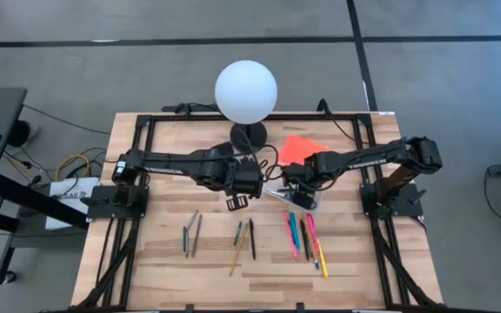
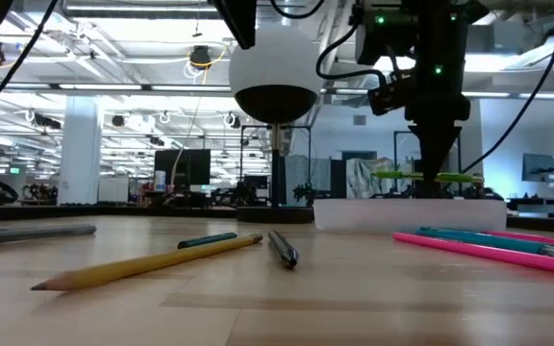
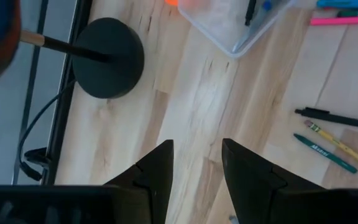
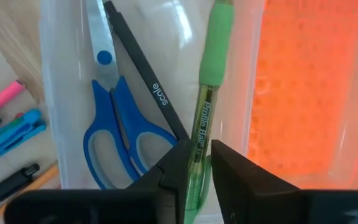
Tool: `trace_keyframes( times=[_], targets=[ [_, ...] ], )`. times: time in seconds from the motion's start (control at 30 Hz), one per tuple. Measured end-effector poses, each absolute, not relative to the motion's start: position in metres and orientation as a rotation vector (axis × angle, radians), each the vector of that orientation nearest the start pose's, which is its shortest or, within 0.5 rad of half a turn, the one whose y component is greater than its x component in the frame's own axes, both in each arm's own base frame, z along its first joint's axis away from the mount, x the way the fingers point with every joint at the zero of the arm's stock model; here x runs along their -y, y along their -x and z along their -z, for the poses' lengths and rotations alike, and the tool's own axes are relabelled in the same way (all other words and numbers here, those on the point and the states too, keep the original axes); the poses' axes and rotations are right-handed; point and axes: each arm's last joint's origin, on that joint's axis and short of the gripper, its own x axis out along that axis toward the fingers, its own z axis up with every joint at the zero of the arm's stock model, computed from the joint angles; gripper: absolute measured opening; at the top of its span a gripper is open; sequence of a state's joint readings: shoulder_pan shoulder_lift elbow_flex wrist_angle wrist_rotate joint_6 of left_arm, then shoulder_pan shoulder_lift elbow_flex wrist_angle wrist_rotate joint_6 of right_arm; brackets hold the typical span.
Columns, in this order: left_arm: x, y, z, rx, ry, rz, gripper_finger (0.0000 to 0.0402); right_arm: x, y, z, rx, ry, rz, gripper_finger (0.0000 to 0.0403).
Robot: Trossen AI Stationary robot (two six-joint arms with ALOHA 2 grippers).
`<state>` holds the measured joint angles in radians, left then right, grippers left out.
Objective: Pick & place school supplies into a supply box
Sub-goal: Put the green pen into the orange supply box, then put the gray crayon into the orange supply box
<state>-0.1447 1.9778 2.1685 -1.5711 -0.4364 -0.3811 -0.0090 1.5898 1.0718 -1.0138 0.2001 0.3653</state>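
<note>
Green pen (image 4: pixel 205 118) — right pincer (image 4: pixel 197 163) astride

Grey floor (image 1: pixel 459 78) (black seams), ceiling lights (image 2: pixel 113 91)

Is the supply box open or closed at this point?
Open. The right wrist view looks straight into the clear supply box, onto the blue-handled scissors and a black pen, with the clear lid lying alongside over something orange.

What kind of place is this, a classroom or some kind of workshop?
Probably a robotics lab in a large open workspace, not a classroom. Two robot arms are bolted to a wooden table, other workstations and monitors stand in the hall behind, and ceiling strip lights run far back.
</note>
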Motion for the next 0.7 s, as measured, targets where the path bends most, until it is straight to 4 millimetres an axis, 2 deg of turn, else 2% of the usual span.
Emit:
trace_keyframes(
  times=[0.27,0.4,0.5,0.7],
  targets=[
    [0.046,-0.369,-0.359,-1.237,-0.066,-0.496,0.0132,0.008,-0.271,-0.202,-1.469,-0.138,0.443,0.0108],
    [0.053,-0.366,-0.348,-1.262,-0.067,-0.523,0.0132,0.006,-0.268,-0.209,-1.447,-0.140,0.442,0.0125],
    [0.059,-0.345,-0.338,-1.293,-0.029,-0.581,0.0132,-0.002,-0.261,-0.225,-1.370,-0.151,0.436,0.0134],
    [0.071,-0.281,-0.312,-1.288,0.178,-0.776,0.0132,-0.015,-0.233,-0.270,-1.155,-0.160,0.413,0.0138]
  ],
)
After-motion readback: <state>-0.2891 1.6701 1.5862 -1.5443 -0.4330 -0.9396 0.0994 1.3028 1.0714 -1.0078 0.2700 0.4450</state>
